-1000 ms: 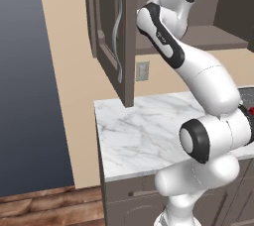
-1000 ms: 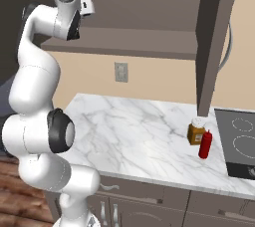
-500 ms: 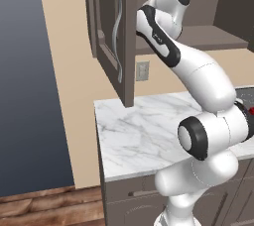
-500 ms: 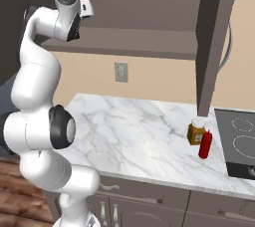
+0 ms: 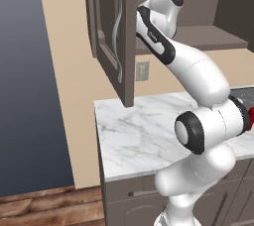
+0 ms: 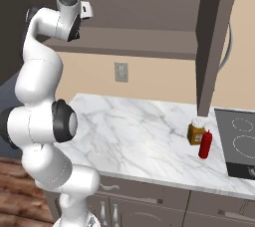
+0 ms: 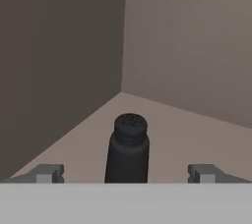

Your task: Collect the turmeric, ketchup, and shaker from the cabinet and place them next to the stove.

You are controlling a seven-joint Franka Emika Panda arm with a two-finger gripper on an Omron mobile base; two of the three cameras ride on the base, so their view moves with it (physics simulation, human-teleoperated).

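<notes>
A dark shaker with a perforated top stands upright on the cabinet shelf, near the back corner. My gripper is open, and the shaker sits between its two fingertips. The hand is up inside the cabinet, above the shelf. The amber turmeric jar and the red ketchup bottle stand together on the marble counter, just left of the dark stove. The cabinet door hangs open.
A second open door hangs above the jar and bottle. A wall outlet sits on the beige wall below the shelf. The counter's left end drops off toward a dark blue wall.
The arm's upper joints have shifted slightly, with the hand reaching a little deeper into the cabinet. The jar and bottle have not moved.
</notes>
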